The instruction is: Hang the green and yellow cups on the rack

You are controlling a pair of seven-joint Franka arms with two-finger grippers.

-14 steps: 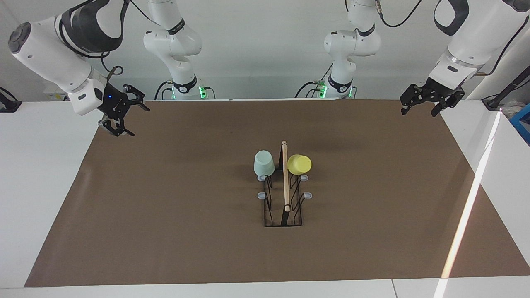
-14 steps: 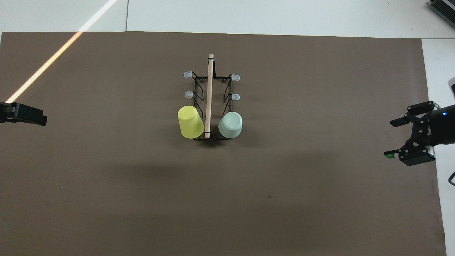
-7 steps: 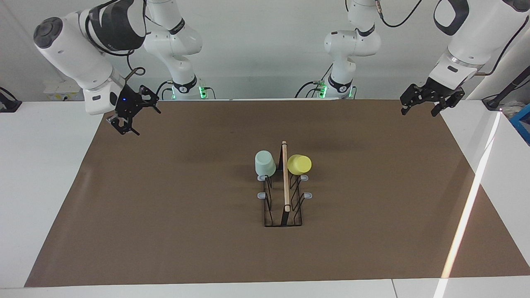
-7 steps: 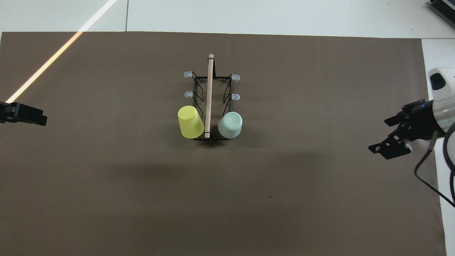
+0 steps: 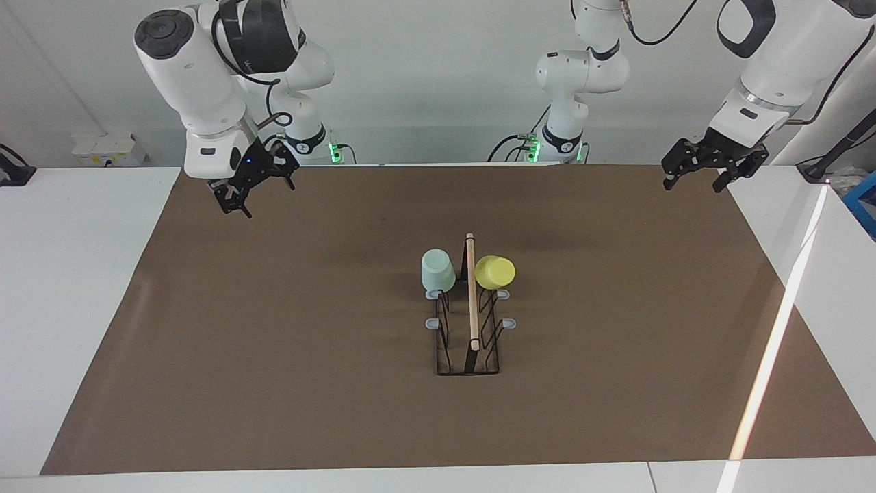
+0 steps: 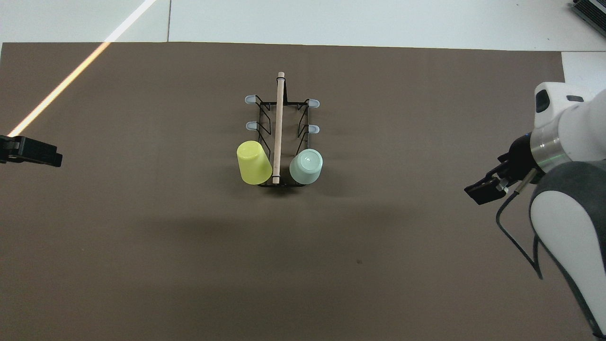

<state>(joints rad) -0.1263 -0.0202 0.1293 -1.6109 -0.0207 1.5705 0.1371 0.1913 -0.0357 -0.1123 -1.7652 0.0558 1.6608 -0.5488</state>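
While both cups hang on the rack point(image 5: 469, 322) mid-mat, the right gripper point(image 5: 254, 186) hovers wide open and empty over the mat's corner, well apart from them. Green cup point(image 5: 437, 270) sits on its side of the rod, yellow cup point(image 5: 494, 272) toward the left gripper point(image 5: 705, 168), likewise open, empty, waiting.

Matt brown table cover point(image 5: 274, 342), black wire rack point(image 5: 468, 342), smooth plastic cups point(image 5: 436, 270).

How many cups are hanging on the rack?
2. The green cup hangs on the rack at its end nearest the robots, toward the right arm's end of the table; the yellow cup hangs beside it, across the rod.
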